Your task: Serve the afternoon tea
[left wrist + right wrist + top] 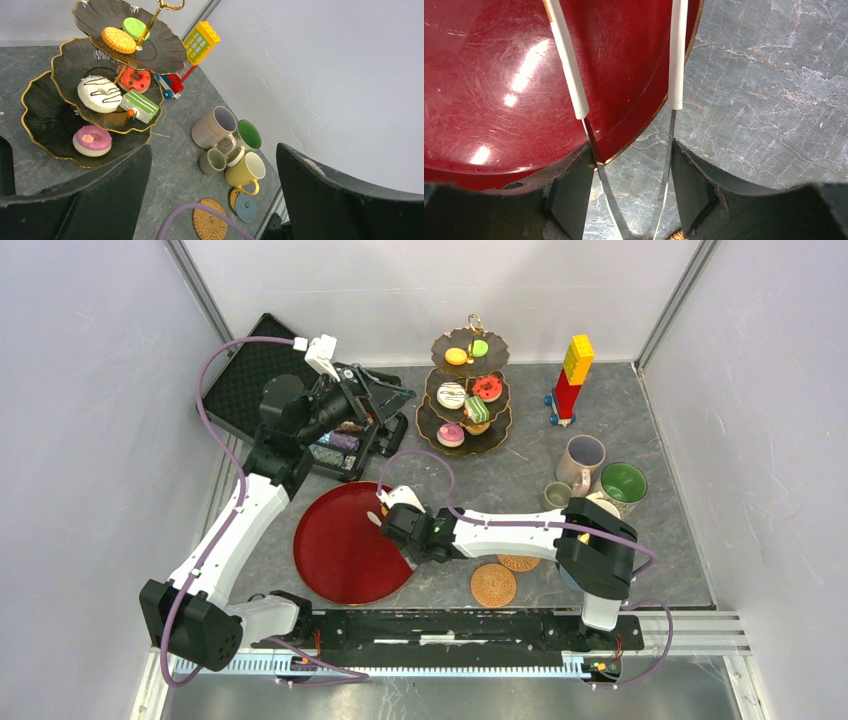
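The three-tier stand (500, 428) at the back holds donuts (99, 93), a green cake (140, 106) and macarons (118, 40). The lilac (215, 127), green-lined (248, 135), small grey (212, 161) and yellow (245, 172) mugs cluster at the right. Coasters (493, 584) lie near the front. My right gripper (631, 155) sits low at the red tray's (499, 75) right rim. Its fingers press on the two arms of the metal tongs (574, 75), which reach out over the tray. My left gripper (212, 149) hangs open and empty, high at the back left.
A red-and-yellow block tower (570, 375) stands at the back right. An open black case (250, 375) with small items lies at the back left under my left arm. A purple cable (200, 212) crosses the left wrist view. Walls close in on three sides.
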Available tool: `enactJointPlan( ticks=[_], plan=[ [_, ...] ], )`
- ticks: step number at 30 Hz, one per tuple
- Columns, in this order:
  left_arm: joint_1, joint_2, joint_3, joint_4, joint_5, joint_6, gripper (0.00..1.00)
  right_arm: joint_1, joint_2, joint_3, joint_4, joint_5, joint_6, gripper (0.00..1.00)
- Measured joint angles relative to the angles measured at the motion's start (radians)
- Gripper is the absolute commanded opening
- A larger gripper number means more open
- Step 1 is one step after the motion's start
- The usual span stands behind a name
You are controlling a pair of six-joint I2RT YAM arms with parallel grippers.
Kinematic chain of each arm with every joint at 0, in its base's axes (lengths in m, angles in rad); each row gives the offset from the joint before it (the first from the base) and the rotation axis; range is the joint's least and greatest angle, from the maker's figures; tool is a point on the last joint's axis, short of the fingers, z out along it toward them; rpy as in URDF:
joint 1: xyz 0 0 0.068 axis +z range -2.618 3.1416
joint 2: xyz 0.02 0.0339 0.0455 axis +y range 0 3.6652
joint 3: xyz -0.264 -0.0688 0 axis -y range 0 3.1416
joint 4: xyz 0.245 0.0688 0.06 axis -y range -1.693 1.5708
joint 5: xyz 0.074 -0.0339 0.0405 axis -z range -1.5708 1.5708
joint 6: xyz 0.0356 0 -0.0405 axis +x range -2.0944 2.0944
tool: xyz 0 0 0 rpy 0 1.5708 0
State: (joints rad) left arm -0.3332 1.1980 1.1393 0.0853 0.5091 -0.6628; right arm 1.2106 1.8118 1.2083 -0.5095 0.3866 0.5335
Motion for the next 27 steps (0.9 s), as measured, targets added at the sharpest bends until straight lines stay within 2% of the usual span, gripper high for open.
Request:
enactJointPlan(
  ticks=[3,6,18,22,27],
  plan=[
    [0.000,0.000,0.000,0.000,0.000,0.000,1.00,0.000,0.015,0.010,-0.011,0.005,-0.015,0.58],
    [0.000,0.000,0.000,0.000,0.000,0.000,1.00,0.000,0.023,0.023,-0.026,0.016,-0.030,0.48],
    [0.000,0.000,0.000,0.000,0.000,-0.001,1.00,0.000,0.016,0.020,-0.013,0.013,-0.065,0.36],
    [0.000,0.000,0.000,0.000,0.000,-0.001,1.00,0.000,-0.029,-0.013,0.013,0.005,-0.098,0.32],
    [0.000,0.000,0.000,0.000,0.000,-0.001,1.00,0.000,-0.158,-0.089,0.074,-0.006,-0.135,0.27]
  ],
)
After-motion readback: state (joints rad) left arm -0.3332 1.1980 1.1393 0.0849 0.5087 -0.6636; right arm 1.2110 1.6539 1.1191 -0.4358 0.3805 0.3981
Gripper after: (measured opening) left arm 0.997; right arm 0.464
